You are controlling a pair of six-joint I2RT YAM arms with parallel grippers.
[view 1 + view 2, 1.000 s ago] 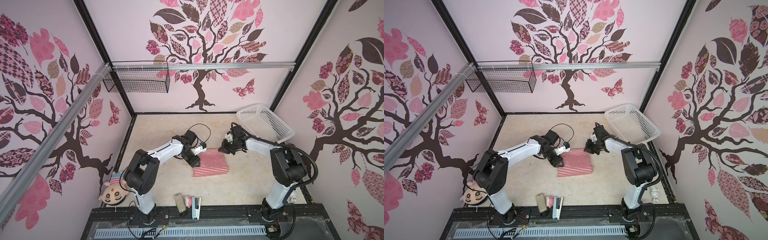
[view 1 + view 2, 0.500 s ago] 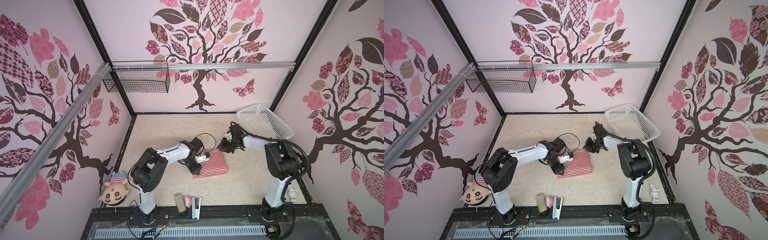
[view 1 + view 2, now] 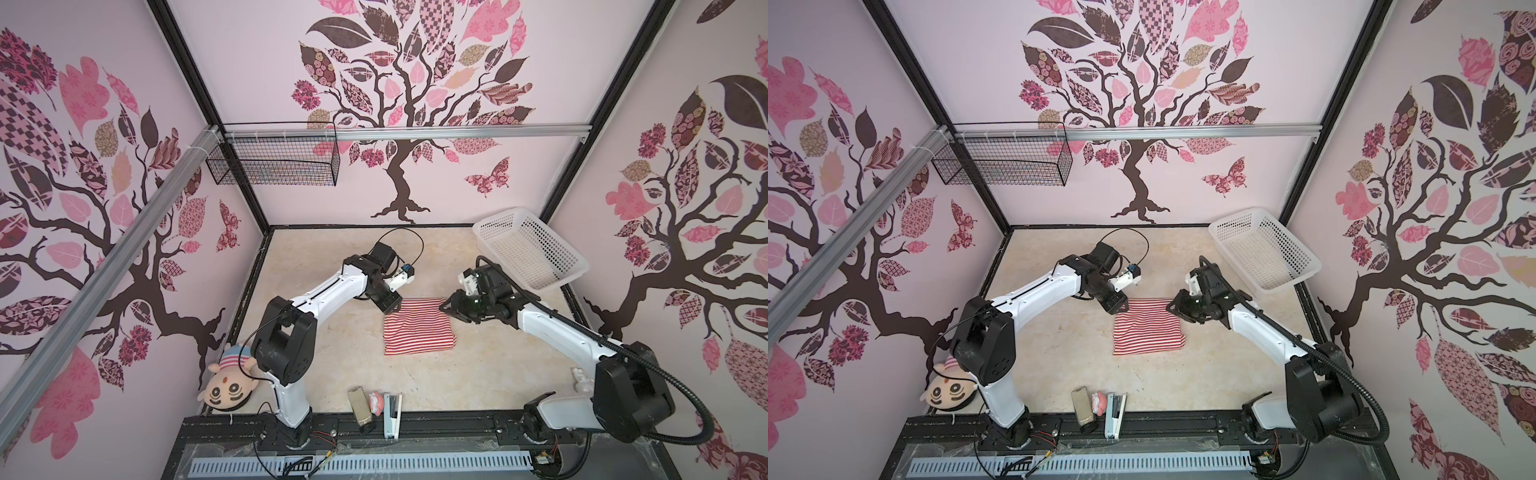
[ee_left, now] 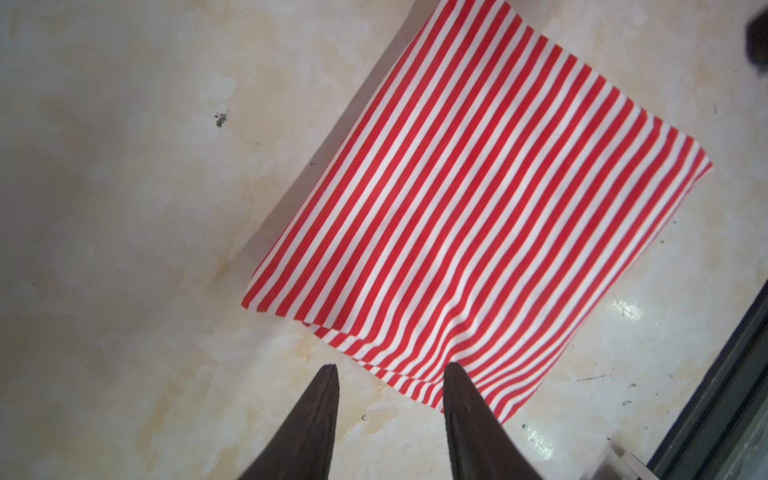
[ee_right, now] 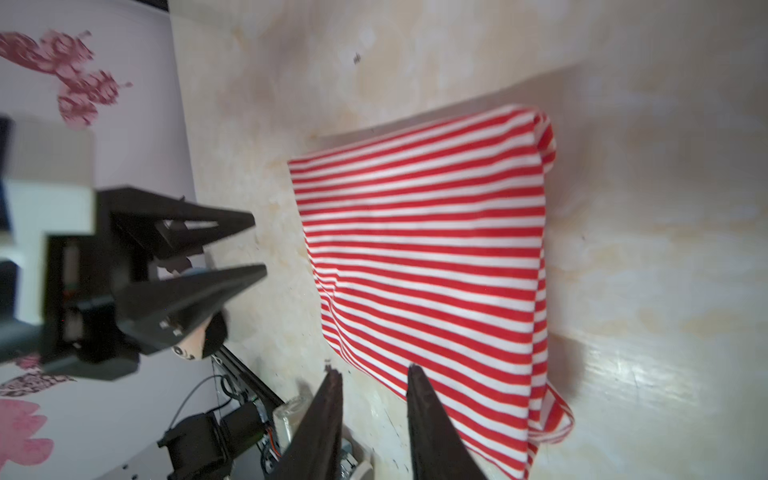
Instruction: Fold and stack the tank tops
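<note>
Red-and-white striped tank top (image 3: 417,326) lies folded into a rough square mid-desk (image 3: 332,365), between the 2 arms (a bit of strap loops out at its right edge). Left claw (image 4: 390,370) hovers at the far left corner, fingers apart, pinching nothing. Right claw (image 5: 374,372) is at the far right corner, narrower gap, also gripping nothing. White mesh basket (image 3: 528,249) sits far right.

Left arm (image 3: 328,289), right arm (image 3: 561,336): white links, black joints. Black tapered claw fingers (image 4: 313,424). Corrugated black cable (image 3: 582,324).
</note>
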